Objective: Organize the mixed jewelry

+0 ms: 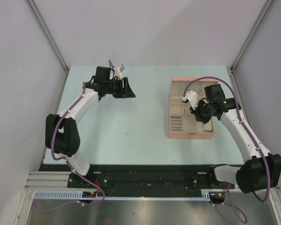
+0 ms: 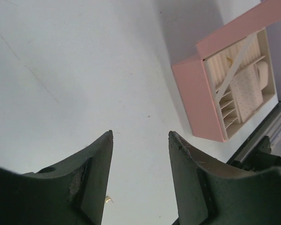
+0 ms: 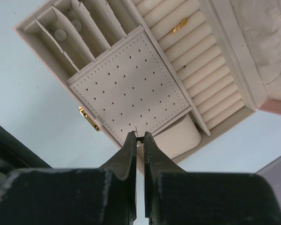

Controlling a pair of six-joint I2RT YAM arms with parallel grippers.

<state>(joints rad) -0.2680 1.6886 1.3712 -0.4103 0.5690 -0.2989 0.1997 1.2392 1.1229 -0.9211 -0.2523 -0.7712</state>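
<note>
The right gripper (image 3: pixel 139 136) hangs over the open pink box (image 1: pixel 189 137), its jaws pinched almost together on a tiny pin-like piece (image 3: pixel 137 133), apparently a stud with its thin post pointing at the perforated panel (image 3: pixel 131 84). The piece looks nearly weightless, rigid and slick, and probably does not bend easily. It is best held across its head so the post stays free for a hole. A gold ring (image 3: pixel 179 25) sits in the padded ring rolls (image 3: pixel 201 70), and two round pale pieces (image 3: pixel 60 33) lie in the narrow slots (image 3: pixel 91 35). The box lining looks soft, stitched and cream, against a hard gold clasp (image 3: pixel 86 117). The left gripper (image 2: pixel 140 134) hovers with its dark jaws part open and nothing between them, above the smooth pale table (image 1: pixel 150 103). A small gold crescent (image 2: pixel 107 200) lies just beneath it. More pale specks (image 1: pixel 126 133) lie scattered mid-table, well apart from the box. They are hard to pinch cleanly and likely to skid on that surface.
</note>
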